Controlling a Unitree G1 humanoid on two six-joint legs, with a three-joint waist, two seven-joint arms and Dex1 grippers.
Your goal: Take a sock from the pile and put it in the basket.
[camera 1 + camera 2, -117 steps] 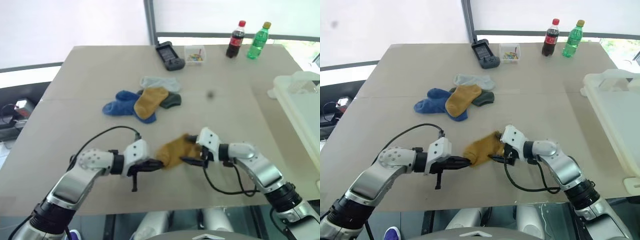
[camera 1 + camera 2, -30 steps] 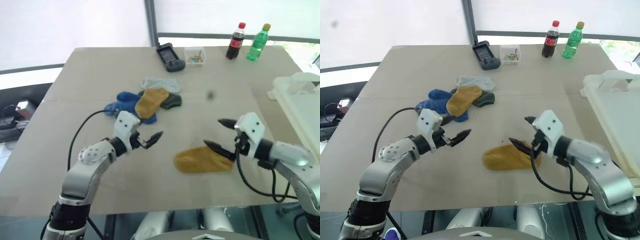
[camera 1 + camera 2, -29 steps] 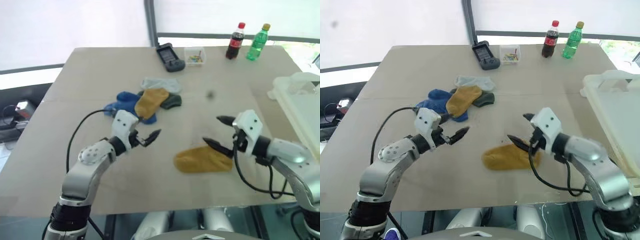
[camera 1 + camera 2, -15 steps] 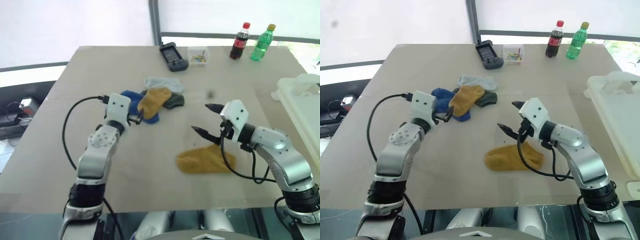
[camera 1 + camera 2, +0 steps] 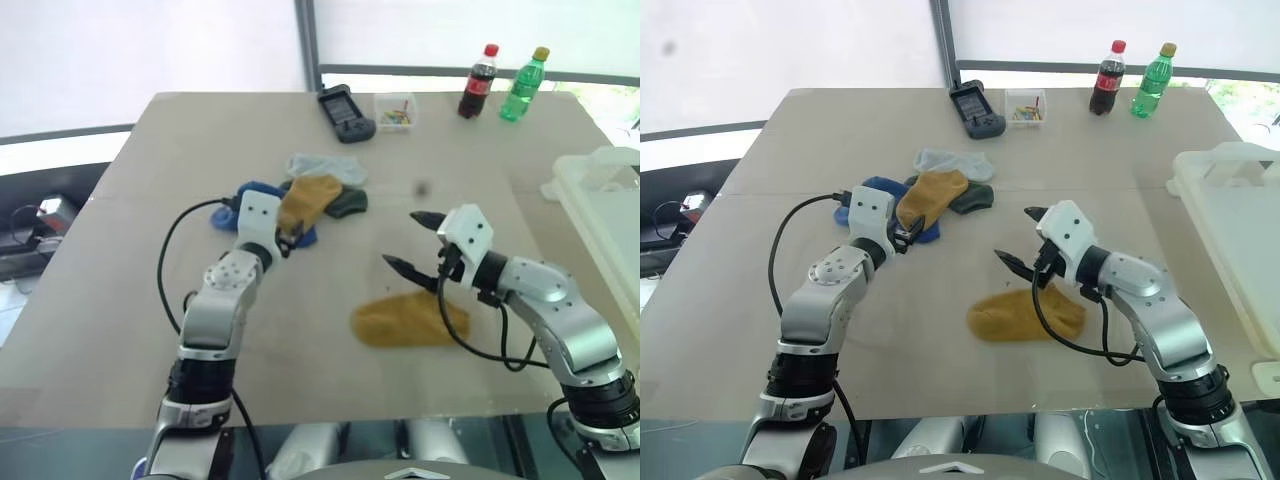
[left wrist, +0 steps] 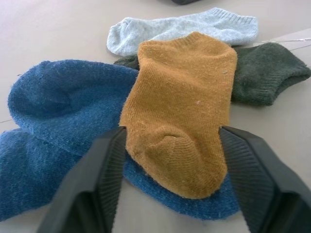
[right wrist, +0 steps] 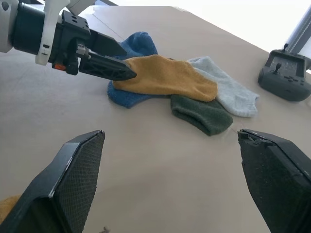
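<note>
Four socks in pile (image 5: 300,195): mustard sock (image 6: 182,104) on top, blue sock (image 6: 58,102) beneath, pale grey sock (image 6: 184,26) and dark green sock (image 6: 265,73) behind; sits near bench (image 5: 150,300) centre, toward 11 o'clock.
Left gripper (image 6: 170,160): jaws parted, straddling the toe of the mustard sock, one finger each side; not closed on it. Judged lined up to pinch the topmost sock, which lifts free without dragging the rest.
Right gripper (image 5: 412,240): jaws wide, holding nothing, hovering over bare bench at 3 o'clock of the pile; judged kept clear of the left arm.
Loose mustard sock (image 5: 408,318): flat on the bench at 5 o'clock of the pile, below the right gripper.
Basket (image 5: 600,200): at the bench's 3 o'clock edge, well apart from the pile.
Open room: bare bench between pile and basket.
Far edge: controller (image 5: 346,112), clear box (image 5: 397,110), cola bottle (image 5: 476,82), green bottle (image 5: 525,85), at 12 to 1 o'clock.
</note>
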